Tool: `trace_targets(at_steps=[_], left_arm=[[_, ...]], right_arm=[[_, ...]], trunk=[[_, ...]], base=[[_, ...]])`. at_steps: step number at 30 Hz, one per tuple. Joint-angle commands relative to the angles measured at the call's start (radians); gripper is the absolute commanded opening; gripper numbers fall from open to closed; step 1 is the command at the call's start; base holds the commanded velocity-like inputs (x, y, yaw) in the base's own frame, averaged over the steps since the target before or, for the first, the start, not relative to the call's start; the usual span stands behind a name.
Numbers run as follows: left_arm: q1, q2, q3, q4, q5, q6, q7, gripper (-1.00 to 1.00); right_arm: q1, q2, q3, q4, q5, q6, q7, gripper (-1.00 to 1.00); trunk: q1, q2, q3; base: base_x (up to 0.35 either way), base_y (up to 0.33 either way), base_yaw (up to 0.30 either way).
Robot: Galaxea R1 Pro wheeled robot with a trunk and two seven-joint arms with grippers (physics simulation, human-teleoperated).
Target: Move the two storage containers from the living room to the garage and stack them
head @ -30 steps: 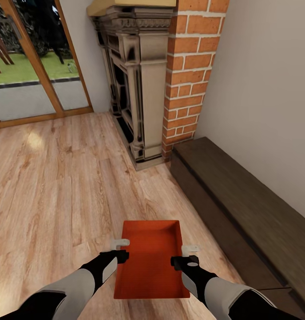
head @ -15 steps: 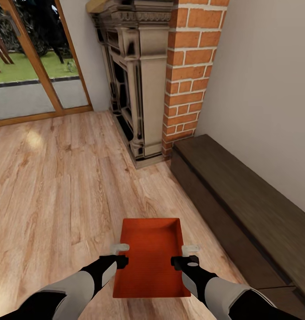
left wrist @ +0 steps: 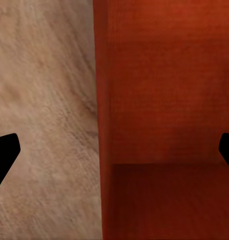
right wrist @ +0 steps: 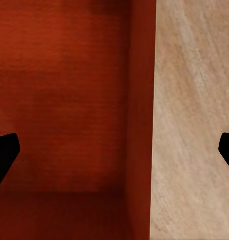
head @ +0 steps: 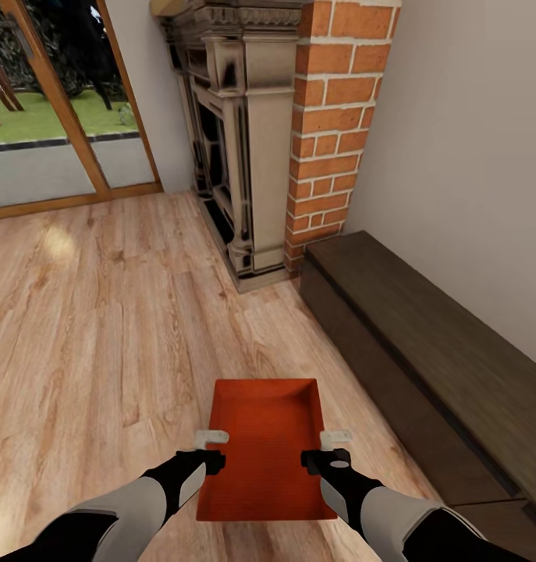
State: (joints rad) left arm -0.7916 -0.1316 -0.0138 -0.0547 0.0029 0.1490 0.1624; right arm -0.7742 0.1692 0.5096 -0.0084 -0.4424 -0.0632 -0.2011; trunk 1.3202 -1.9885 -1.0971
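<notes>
Orange-red storage container (head: 266, 445) at six o'clock, both side walls straddled by the spread left gripper (head: 213, 446) and right gripper (head: 330, 449); unclamped, it could slip.

bench (head: 424, 343): dark brown, along wall | glass door (head: 57, 125): wood-framed, possibly sliding

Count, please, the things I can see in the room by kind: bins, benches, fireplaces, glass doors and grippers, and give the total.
Orange-red bin: 1
Dark brown bench: 1
Fireplace with brick column: 1
Glass door with wood frame: 1
Grippers: 2, the left gripper and the right gripper, one at each long side of the bin
Total: 6
</notes>
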Motion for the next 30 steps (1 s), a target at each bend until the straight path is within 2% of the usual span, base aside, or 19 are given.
trace_targets(at_steps=[1, 6, 11, 14, 30], left_arm=[[0.0, 0.0, -0.002, -0.002, 0.0, 0.006, 0.003, 1.0], [0.0, 0.0, -0.002, -0.002, -0.001, 0.006, 0.003, 1.0], [0.0, 0.0, -0.001, -0.002, -0.001, 0.006, 0.003, 1.0], [0.0, 0.0, -0.001, -0.002, 0.0, 0.006, 0.003, 1.0], [0.0, 0.003, -0.001, -0.002, 0.0, 0.004, 0.003, 1.0]], right_arm=[[0.0, 0.0, 0.009, 0.001, -0.01, -0.003, -0.002, 1.0], [0.0, -0.002, 0.009, 0.001, -0.01, -0.002, -0.003, 1.0], [0.0, -0.04, 0.011, 0.001, -0.011, 0.002, -0.003, 1.0], [0.0, -0.049, 0.012, 0.001, -0.011, 0.003, -0.002, 1.0], [0.0, -0.046, 0.01, 0.001, -0.011, 0.002, -0.001, 1.0]], trunk=[[0.004, -0.008, -0.004], [0.015, -0.029, -0.013], [0.015, -0.029, -0.013], [0.015, -0.029, -0.013], [0.019, -0.036, -0.016]], base=[[0.0, 0.0, 0.0], [0.0, 0.0, 0.0], [0.0, 0.0, 0.0], [0.0, 0.0, 0.0], [0.0, 0.0, 0.0]])
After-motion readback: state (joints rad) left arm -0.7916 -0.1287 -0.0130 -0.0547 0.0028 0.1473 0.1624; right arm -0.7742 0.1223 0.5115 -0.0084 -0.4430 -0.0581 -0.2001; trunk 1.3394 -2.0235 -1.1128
